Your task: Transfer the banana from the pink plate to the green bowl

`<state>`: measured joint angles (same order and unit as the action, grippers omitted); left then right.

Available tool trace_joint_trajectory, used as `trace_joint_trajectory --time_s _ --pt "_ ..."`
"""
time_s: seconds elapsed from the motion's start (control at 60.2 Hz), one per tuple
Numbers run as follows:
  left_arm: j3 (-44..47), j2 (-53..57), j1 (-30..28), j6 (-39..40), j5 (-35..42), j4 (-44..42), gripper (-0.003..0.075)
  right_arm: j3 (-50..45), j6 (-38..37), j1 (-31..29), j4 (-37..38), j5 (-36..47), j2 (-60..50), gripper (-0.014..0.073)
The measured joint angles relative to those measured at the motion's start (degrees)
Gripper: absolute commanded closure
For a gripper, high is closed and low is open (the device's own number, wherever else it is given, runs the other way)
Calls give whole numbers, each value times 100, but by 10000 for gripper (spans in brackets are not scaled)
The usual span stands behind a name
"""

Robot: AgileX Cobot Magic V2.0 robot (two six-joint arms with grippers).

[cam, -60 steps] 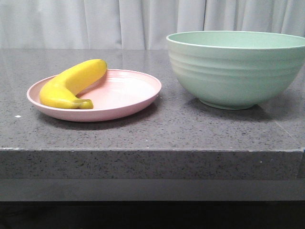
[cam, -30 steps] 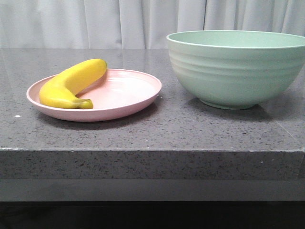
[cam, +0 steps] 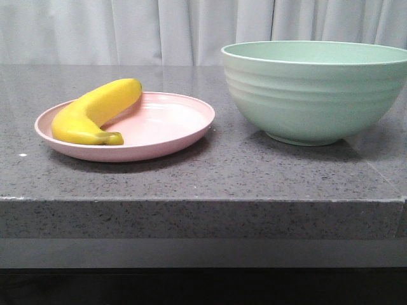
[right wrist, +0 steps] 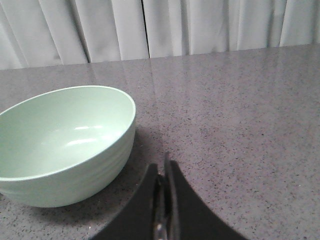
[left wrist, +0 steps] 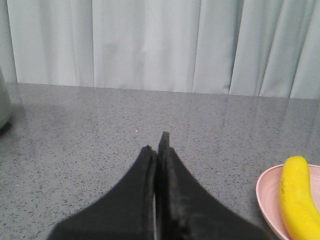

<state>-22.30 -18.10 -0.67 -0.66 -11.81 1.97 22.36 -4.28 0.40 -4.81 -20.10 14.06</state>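
Note:
The yellow banana (cam: pixel 95 111) lies curved on the left side of the pink plate (cam: pixel 172 127), stem tip toward the front. The empty green bowl (cam: pixel 311 89) stands to the plate's right. Neither gripper shows in the front view. In the left wrist view my left gripper (left wrist: pixel 157 145) is shut and empty above bare counter, with the banana (left wrist: pixel 297 195) and the plate's rim (left wrist: pixel 265 197) off to one side. In the right wrist view my right gripper (right wrist: pixel 162 167) is shut and empty, just beside the bowl (right wrist: pixel 65 140).
The things stand on a grey speckled stone counter (cam: pixel 210 171) whose front edge drops off close to the camera. White curtains (cam: pixel 159 32) hang behind it. A grey object's edge (left wrist: pixel 4 100) shows at the border of the left wrist view.
Nothing on the counter has moved; the view has only shifted very slightly.

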Motion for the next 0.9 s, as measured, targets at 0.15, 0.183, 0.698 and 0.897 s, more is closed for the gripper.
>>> trace_joint_trajectory --time_s 0.15,0.183,0.698,0.897 --pt "-55 -161 0 0 0 0 706 80 0 0 168 -38 305 636" --pt "-65 -161 0 0 0 0 660 80 0 0 196 -40 315 608" --pt "79 -161 0 0 -42 47 78 93 0 0 246 -40 318 -48" --pt "-250 -475 163 -18 -570 307 104 93 0 0 246 -40 318 -48"
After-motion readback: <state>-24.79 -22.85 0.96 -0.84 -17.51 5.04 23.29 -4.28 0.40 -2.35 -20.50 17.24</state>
